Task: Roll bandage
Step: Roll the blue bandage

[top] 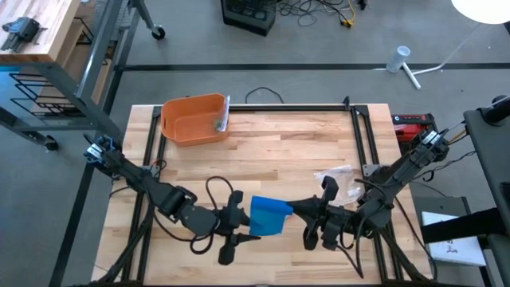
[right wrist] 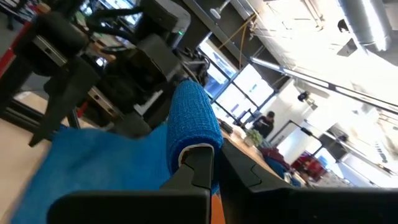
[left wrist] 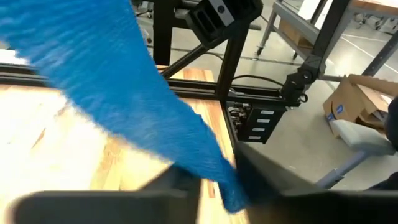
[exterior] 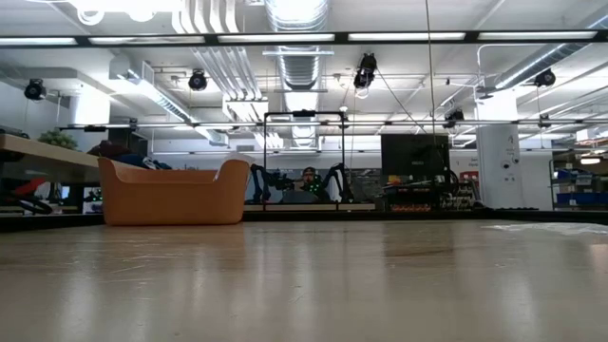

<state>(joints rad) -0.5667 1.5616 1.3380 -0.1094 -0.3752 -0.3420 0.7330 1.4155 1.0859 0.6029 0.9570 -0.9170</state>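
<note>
- The blue bandage point(top: 269, 216) hangs high above the near part of the wooden table point(top: 295, 151), stretched between the two grippers.
- It looks like soft, crinkled elastic fabric: light, limp, and likely to sag or twist wherever it is unsupported. It seems grippy, not slippery, and not fragile.
- The right gripper point(top: 296, 210) is pinched fully closed on the bandage's rolled end; in the right wrist view the fingertips point(right wrist: 198, 155) clamp a tight blue roll point(right wrist: 194, 121).
- The left gripper point(top: 239, 217) meets the loose end of the strip. In the left wrist view the fabric point(left wrist: 124, 93) runs down between its dark fingers point(left wrist: 180, 180), but whether they are clamped on it or only loosely around it cannot be told.
- Judged from this, the best hold is at the edges: one gripper on the roll's core, the other near the free end, keeping light tension so the layers wind evenly.
- An orange bin point(top: 194, 119) stands at the far left of the table, well apart from the grippers; a small pale object point(top: 221, 123) lies against its right wall, too small to identify.
- A crumpled clear plastic wrapper point(top: 333, 175) lies on the table near the right arm.
</note>
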